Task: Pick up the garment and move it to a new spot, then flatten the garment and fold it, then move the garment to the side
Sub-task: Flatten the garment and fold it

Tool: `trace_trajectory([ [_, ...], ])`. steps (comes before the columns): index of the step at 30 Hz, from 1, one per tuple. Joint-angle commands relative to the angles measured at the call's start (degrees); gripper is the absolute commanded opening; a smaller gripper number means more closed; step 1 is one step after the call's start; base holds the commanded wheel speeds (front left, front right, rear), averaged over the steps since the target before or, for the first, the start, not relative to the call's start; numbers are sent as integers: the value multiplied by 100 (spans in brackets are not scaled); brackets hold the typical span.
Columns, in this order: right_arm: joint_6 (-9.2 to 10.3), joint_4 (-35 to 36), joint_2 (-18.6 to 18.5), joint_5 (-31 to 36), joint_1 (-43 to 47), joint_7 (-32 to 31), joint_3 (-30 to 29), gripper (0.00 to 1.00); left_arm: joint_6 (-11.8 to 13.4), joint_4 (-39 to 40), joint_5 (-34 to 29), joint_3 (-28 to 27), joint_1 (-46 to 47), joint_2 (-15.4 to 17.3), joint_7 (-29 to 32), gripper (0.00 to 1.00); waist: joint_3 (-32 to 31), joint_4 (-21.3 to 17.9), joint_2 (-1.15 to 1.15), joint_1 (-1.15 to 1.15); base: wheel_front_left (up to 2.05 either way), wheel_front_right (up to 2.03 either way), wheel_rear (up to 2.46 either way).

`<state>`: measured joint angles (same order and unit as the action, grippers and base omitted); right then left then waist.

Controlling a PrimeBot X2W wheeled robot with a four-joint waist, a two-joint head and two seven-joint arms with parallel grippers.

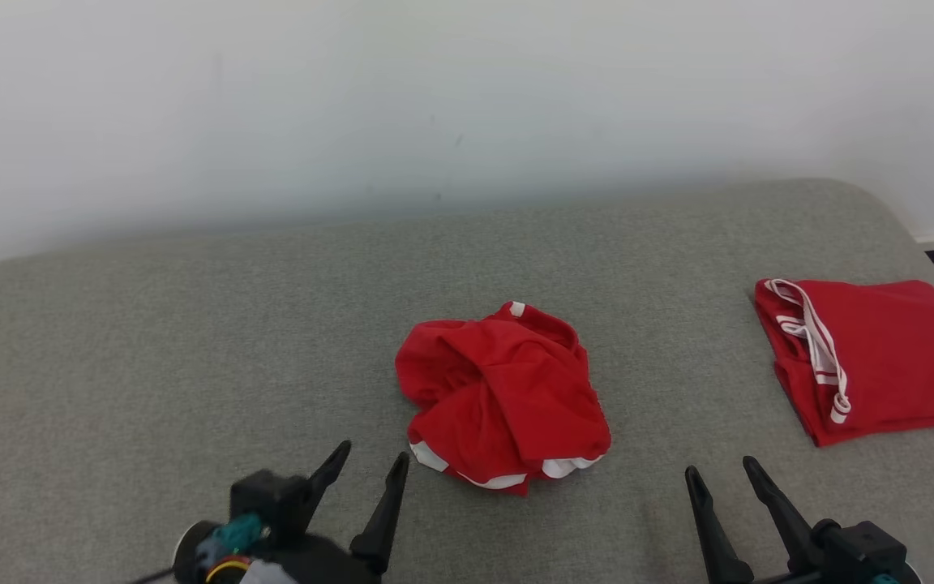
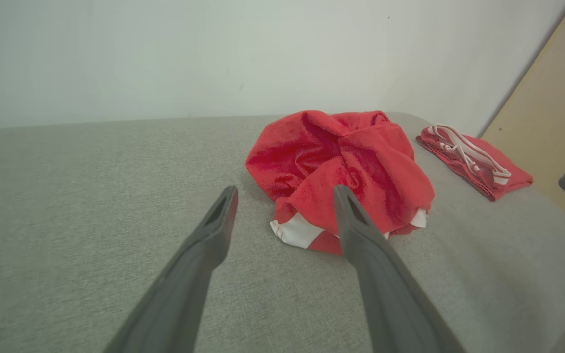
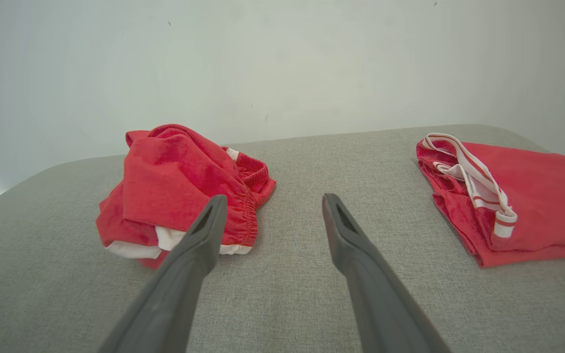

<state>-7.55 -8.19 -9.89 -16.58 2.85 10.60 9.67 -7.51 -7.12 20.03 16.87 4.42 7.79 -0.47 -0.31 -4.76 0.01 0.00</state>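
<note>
Both grippers sit low at my near edge. My left gripper [image 1: 374,451] has its fingers spread apart and nothing between them. My right gripper [image 1: 719,466] is the same, fingers wide and empty. Just beyond them, the crumpled red garment [image 1: 503,397] lies bunched in the middle of the grey padded surface [image 1: 191,341], with white trim showing along its near edge. My left fingertips are close beside that edge. Well off to the right, a second red garment [image 1: 872,357] lies folded flat, with a white striped band across it.
</note>
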Motion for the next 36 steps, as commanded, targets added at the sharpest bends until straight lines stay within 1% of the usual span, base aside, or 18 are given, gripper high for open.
trace_trajectory([
  [1, 12, -4, 27, -18, 32, 7, 24, 100, 7, -93, 127, 134, 234, -2, 384, 100, 57, -197, -1, 0, 0, 0, 0],
  [3, 12, -23, 51, -23, -2, 25, 76, 100, 10, -218, 346, 233, 646, -88, 1017, 100, 92, -351, -1, 0, 0, 0, 0],
  [5, 12, -43, 70, -28, -48, 40, 148, 100, 106, -431, 469, 264, 935, -159, 1614, 100, 137, -536, -1, 0, 0, 0, 0],
  [8, 12, -80, 103, -41, -141, 64, 257, 100, 273, -675, 714, 228, 1305, -284, 2119, 100, 223, -832, -1, 0, 0, 0, 0],
  [10, 12, -102, 123, -54, -189, 90, 292, 100, 399, -823, 876, 170, 1461, -349, 2255, 100, 283, -1022, -1, 0, 0, 0, 0],
  [13, 12, -160, 136, -69, -246, 126, 345, 100, 598, -1016, 992, 99, 1647, -394, 2299, 100, 371, -1271, -1, 0, 0, 0, 0],
  [14, 12, -160, 136, -69, -246, 126, 345, 100, 598, -1016, 992, 99, 1647, -394, 2299, 100, 371, -1271, -1, 0, 0, 0, 0],
  [16, 12, -203, 155, -92, -304, 177, 371, 100, 711, -1167, 1125, 51, 1793, -437, 2318, 100, 436, -1440, -1, 0, 0, 0, 0],
  [21, 12, -281, 173, -107, -346, 236, 421, 100, 879, -1328, 1371, 18, 1973, -461, 2313, 100, 512, -1593, -1, 0, 0, 0, 0],
  [22, 12, -291, 177, -108, -359, 252, 426, 100, 898, -1361, 1383, 13, 2004, -463, 2300, 75, 522, -1604, -1, 0, 0, 0, 0],
  [23, 12, -298, 181, -112, -369, 263, 426, 100, 921, -1365, 1391, 3, 2046, -467, 2239, 24, 531, -1610, -1, 0, 0, 0, 0],
  [24, 12, -307, 183, -117, -377, 261, 423, 100, 939, -1366, 1400, -10, 2091, -468, 2188, 0, 541, -1611, -1, 0, 0, 0, 0],
  [26, 12, -323, 185, -119, -380, 283, 390, 100, 861, -1337, 1516, 10, 2160, -479, 2066, 0, 559, -1585, -1, 0, 0, 0, 0],
  [29, 12, -341, 206, -92, -392, 311, 371, 100, 692, -1172, 1994, 35, 2331, -490, 1790, 0, 557, -1515, -1, 0, 0, 0, 0],
  [33, 12, -379, 201, -74, -410, 308, 411, 100, 537, -761, 3083, 472, 2667, -492, 1251, 0, 516, -1416, -1, 0, 0, 0, 0],
  [36, 12, -400, 187, -82, -445, 306, 429, 100, 454, -383, 4035, 816, 2928, -488, 647, 0, 475, -1340, -1, 0, 0, 0, 0],
])
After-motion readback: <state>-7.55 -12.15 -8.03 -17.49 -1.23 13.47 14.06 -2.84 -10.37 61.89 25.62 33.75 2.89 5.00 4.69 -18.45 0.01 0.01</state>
